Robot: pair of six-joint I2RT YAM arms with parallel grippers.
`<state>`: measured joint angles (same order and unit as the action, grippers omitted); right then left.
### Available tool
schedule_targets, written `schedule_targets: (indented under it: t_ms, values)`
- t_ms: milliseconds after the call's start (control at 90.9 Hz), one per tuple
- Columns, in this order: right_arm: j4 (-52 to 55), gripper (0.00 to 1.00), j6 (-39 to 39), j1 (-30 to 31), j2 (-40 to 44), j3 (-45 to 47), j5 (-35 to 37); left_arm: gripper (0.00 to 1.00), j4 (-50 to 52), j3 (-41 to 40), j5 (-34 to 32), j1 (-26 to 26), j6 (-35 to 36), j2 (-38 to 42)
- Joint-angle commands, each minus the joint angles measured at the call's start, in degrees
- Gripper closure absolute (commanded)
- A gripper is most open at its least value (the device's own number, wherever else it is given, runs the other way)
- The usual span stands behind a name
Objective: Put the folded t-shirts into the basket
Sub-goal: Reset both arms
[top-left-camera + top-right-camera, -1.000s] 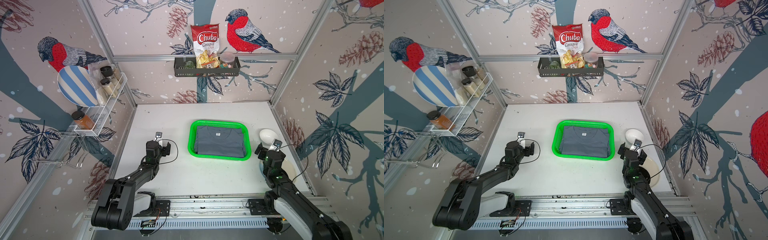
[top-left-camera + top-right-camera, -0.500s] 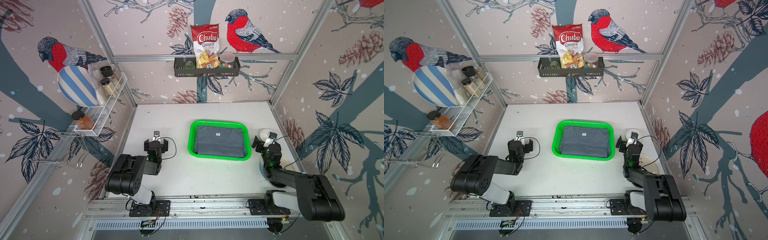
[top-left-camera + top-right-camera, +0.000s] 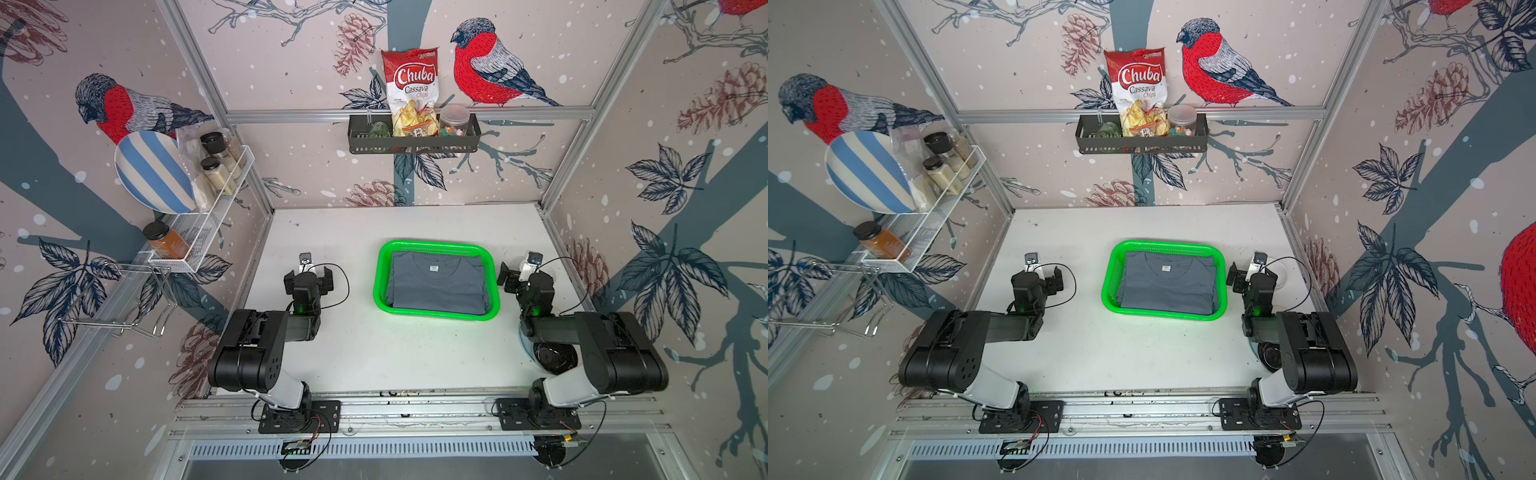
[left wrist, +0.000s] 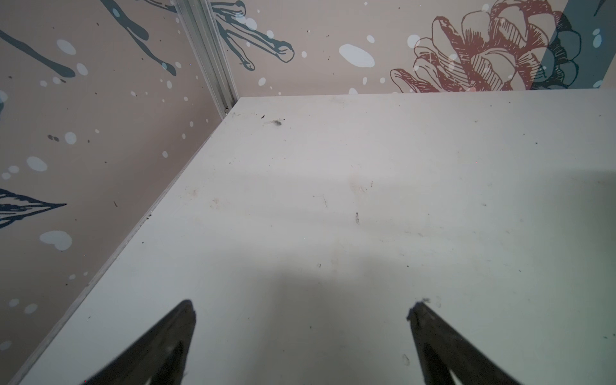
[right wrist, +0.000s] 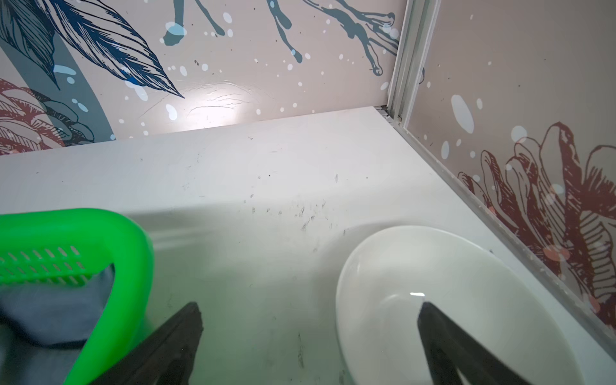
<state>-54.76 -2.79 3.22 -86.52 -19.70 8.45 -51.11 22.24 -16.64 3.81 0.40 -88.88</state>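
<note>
Along the near edge of the bench (image 3: pixel 374 353) both arms sit folded low, and a dark bowl (image 3: pixel 552 357) is tucked under the right arm by the near right corner. The left end effector (image 3: pixel 309 274) has its jaws spread wide with nothing between them, over bare bench toward the left edge. The right end effector (image 3: pixel 524 274) is also wide open and empty. In its wrist view one jaw is close to the basket's corner and the other is over a white bowl (image 5: pixel 400 266) at the right edge.

The basket (image 3: pixel 432 313) sits mid-bench, a little right of centre. The slate grey t-shirt (image 3: pixel 436 282) lies flat inside it, label up, filling the floor below the rim. No orange or black shirt shows anywhere on the bench. They are probably underneath the grey one, though the stack's edges don't settle that.

The placing looks done, so what remains is parking cleanly: keep both jaws open and lift the right one clear before swinging it, so it clips neither the green rim nor the bowl.

On the left wall a white mesh rack (image 3: pixel 216 208) holds a striped plate (image 3: pixel 151 170) and spice jars (image 3: pixel 212 166). On the far wall a black shelf (image 3: pixel 411 143) carries a chips bag (image 3: pixel 411 91) and a clear jar (image 3: pixel 454 120).
</note>
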Motion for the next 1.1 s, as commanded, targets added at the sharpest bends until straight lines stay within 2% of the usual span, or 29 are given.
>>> schedule_targets:
  t_ms: [0,77,1089]
  values:
    - [2.9,0.0,0.0,-0.1,0.1,-0.6,0.2,0.01,0.5,0.4,0.6,-0.3,-0.1,0.1]
    - [4.5,0.0,-1.1,-0.1,0.1,-1.5,2.2,0.01,0.5,0.3,0.6,-0.2,-0.1,0.2]
    - [4.4,0.0,-1.2,-0.1,0.2,-1.3,2.4,0.01,0.8,0.6,1.5,-0.2,0.3,0.1]
